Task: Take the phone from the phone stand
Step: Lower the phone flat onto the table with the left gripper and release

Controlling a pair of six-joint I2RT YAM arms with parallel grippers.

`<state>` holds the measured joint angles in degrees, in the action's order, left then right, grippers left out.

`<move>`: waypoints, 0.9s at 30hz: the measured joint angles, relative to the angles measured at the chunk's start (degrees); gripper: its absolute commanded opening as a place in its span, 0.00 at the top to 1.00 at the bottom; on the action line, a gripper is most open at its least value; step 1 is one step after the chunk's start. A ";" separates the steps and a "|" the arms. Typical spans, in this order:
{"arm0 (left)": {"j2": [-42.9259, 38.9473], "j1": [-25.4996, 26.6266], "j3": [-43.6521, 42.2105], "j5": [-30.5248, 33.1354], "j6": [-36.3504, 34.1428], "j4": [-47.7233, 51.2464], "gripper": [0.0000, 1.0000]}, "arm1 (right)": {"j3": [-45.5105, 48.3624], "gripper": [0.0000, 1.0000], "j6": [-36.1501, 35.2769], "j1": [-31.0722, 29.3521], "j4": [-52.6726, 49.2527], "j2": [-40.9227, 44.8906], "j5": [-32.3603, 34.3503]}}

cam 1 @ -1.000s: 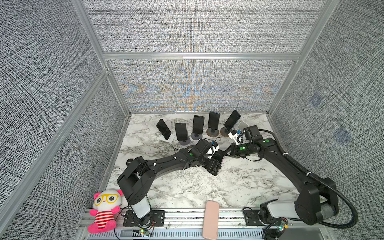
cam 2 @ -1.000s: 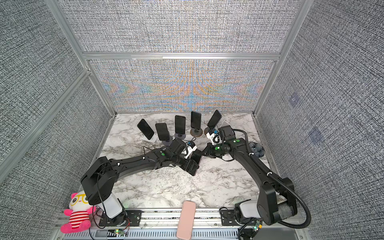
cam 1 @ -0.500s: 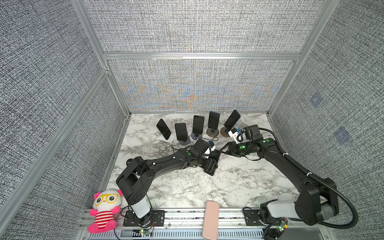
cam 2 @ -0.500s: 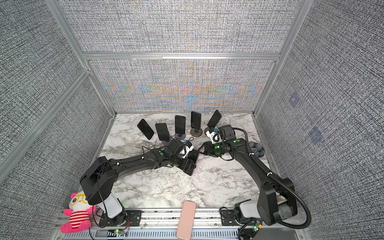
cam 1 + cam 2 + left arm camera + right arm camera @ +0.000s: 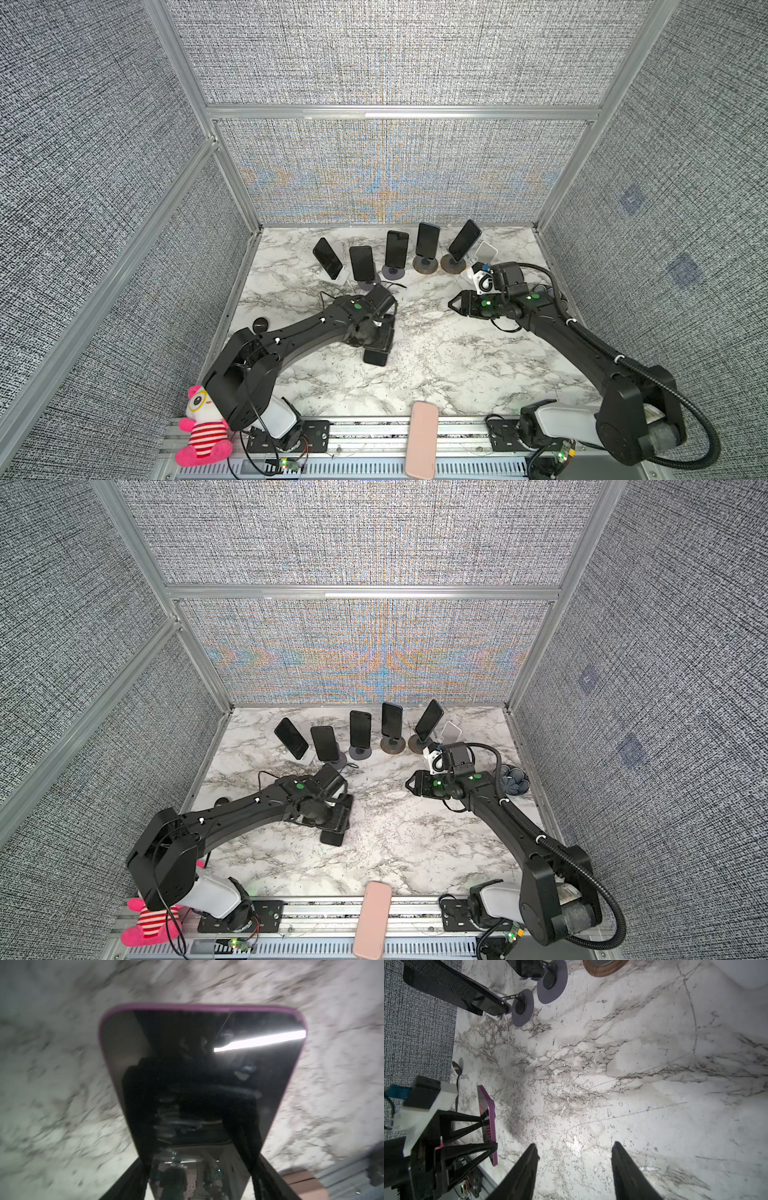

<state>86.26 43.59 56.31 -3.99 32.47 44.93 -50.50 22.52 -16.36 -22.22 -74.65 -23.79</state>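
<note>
Left pincer (image 5: 490, 1132) of mine clamps the purple-cased phone (image 5: 199, 1068) across its long edges, low over the marble table (image 5: 436, 365) and well clear of the stands (image 5: 424, 264), so it can go down flat, I judge; my right pincer (image 5: 576, 1147) hangs open, empty.

Landmark: phone row (image 5: 395, 255) at the back of the marble table (image 5: 436, 365). Straight in front of the row, bare marble gives a wide lane between both arms. Left-front of the row the left arm (image 5: 307, 332) blocks, with the left gripper (image 5: 491, 1132) clamped on a purple-cased phone (image 5: 197, 1064). Right-front of the row is the right gripper (image 5: 575, 1144), jaws apart, with bare marble in the gap. Round stand bases (image 5: 522, 1011) crowd the row's foot. A spoon (image 5: 457, 1072) lies left-front of the row, by the wall.
</note>
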 measured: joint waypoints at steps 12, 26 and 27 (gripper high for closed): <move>4.52 -11.82 -0.70 2.05 -6.82 6.25 0.91 | 1.53 0.46 -0.28 -0.11 2.86 0.42 1.05; 7.45 -13.35 -4.07 2.08 -2.62 1.07 0.54 | 3.02 0.46 -1.51 -0.11 3.15 1.97 2.75; 7.48 -13.35 -4.20 2.10 -2.43 0.98 0.46 | 3.02 0.46 -1.51 -0.11 3.15 1.97 2.78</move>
<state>93.73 30.24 52.12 -1.89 30.04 45.91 -47.48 21.02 -16.47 -19.07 -72.69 -21.02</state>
